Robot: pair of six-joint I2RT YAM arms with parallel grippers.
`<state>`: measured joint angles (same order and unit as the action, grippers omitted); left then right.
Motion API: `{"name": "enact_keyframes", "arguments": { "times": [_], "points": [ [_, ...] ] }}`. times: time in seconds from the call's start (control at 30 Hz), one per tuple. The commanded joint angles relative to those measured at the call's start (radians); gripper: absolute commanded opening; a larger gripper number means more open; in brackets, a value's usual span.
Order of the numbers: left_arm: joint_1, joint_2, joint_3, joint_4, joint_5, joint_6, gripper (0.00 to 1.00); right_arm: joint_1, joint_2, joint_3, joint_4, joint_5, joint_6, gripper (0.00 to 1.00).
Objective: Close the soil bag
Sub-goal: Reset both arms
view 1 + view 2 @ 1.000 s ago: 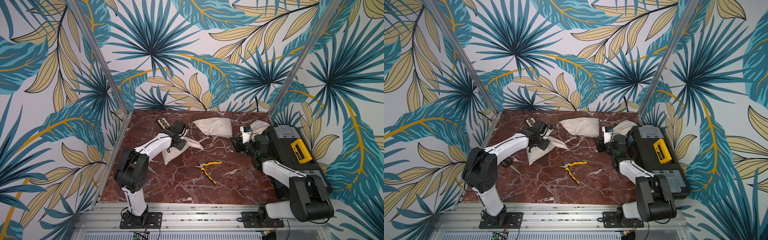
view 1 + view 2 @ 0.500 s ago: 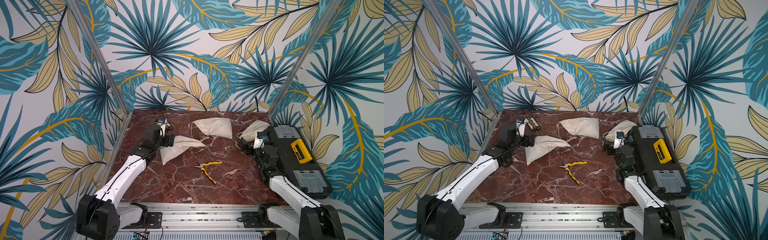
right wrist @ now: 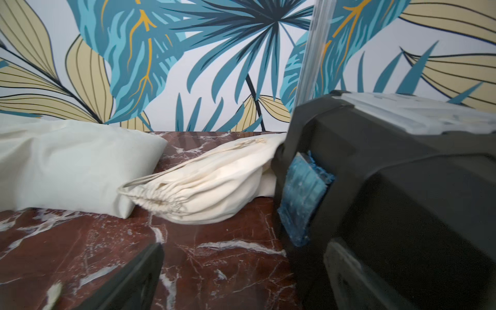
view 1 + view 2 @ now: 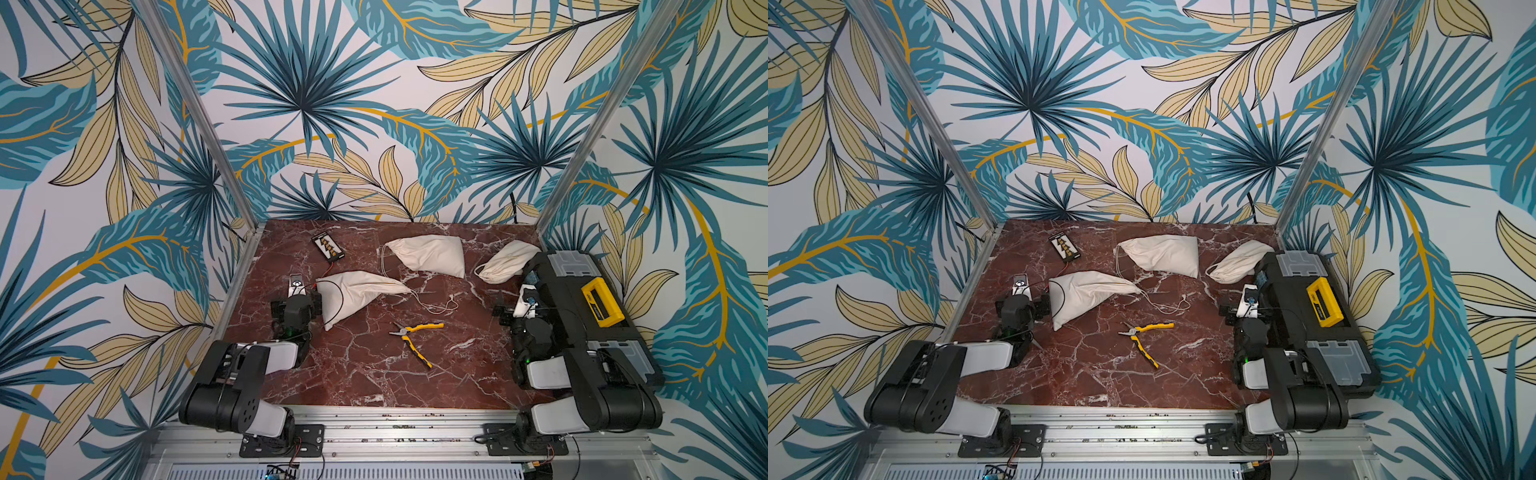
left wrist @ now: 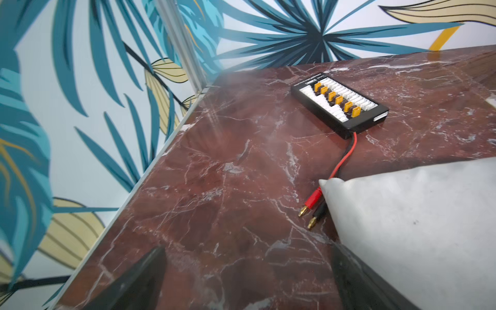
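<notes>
The soil bag (image 4: 357,295) (image 4: 1088,295) is a cream cloth sack lying left of the table's middle. Its neck is gathered tight, and the drawstring (image 4: 436,307) trails loose to the right. My left gripper (image 4: 303,296) (image 4: 1034,303) rests low beside the bag's closed bottom end. It is open and empty, with its fingertips wide apart in the left wrist view (image 5: 248,257), where the bag (image 5: 416,214) lies against one finger. My right gripper (image 4: 513,307) (image 3: 243,257) is open and empty next to the toolbox, far from the bag.
Two more cream sacks lie at the back (image 4: 432,255) (image 4: 505,262). A black toolbox with a yellow handle (image 4: 582,316) fills the right edge. Yellow pliers (image 4: 415,338) lie mid-table. A black connector board (image 4: 328,246) with red and black leads (image 5: 312,204) sits back left.
Both arms have pulled back from the bag and its drawstring to the table's sides and folded low. Both grippers have opened wide and hold nothing.
</notes>
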<state>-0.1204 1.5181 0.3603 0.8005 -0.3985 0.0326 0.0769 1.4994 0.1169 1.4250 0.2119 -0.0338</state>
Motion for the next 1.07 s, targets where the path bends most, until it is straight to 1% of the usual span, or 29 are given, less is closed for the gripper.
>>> {"name": "enact_keyframes", "arguments": {
  "times": [0.0, 0.03, 0.07, 0.1, 0.13, 0.17, 0.23, 0.27, 0.3, 0.33, 0.37, 0.5, 1.03],
  "points": [
    [0.007, 0.066, -0.089, 0.386, 0.169, 0.075, 1.00, -0.072, 0.041, -0.059, 0.248, -0.121, 0.083, 0.99],
    [0.008, 0.077, -0.133, 0.476, 0.174, 0.067, 1.00, -0.087, 0.025, -0.066, 0.233, -0.147, 0.093, 0.99],
    [0.011, 0.090, -0.149, 0.529, 0.162, 0.063, 1.00, -0.096, 0.024, -0.065, 0.236, -0.162, 0.100, 0.99],
    [0.012, 0.097, -0.147, 0.542, 0.148, 0.060, 1.00, -0.103, 0.034, -0.058, 0.236, -0.180, 0.099, 0.99],
    [0.013, 0.083, -0.134, 0.505, 0.155, 0.061, 1.00, -0.110, 0.036, -0.038, 0.210, -0.203, 0.099, 0.99],
    [0.012, 0.068, -0.114, 0.448, 0.184, 0.070, 1.00, -0.115, 0.026, -0.005, 0.134, -0.237, 0.093, 0.99],
    [0.013, 0.057, -0.072, 0.348, 0.278, 0.106, 1.00, -0.115, 0.029, 0.085, -0.037, -0.327, 0.059, 0.99],
    [0.017, 0.052, -0.041, 0.285, 0.281, 0.104, 1.00, -0.113, 0.028, 0.106, -0.086, -0.333, 0.049, 0.99],
    [0.035, 0.049, -0.005, 0.186, 0.283, 0.074, 1.00, -0.112, 0.024, 0.106, -0.091, -0.332, 0.050, 0.99],
    [0.073, 0.035, 0.029, 0.119, 0.344, 0.051, 1.00, -0.112, 0.029, 0.106, -0.085, -0.329, 0.049, 0.99],
    [0.098, 0.028, 0.034, 0.093, 0.391, 0.030, 1.00, -0.112, 0.028, 0.107, -0.087, -0.329, 0.049, 0.99],
    [0.098, 0.047, 0.019, 0.152, 0.392, 0.034, 1.00, -0.104, 0.023, 0.107, -0.095, -0.311, 0.045, 0.99],
    [0.096, 0.043, 0.016, 0.156, 0.394, 0.036, 1.00, -0.103, 0.022, 0.107, -0.096, -0.309, 0.045, 0.99]
  ]
}}
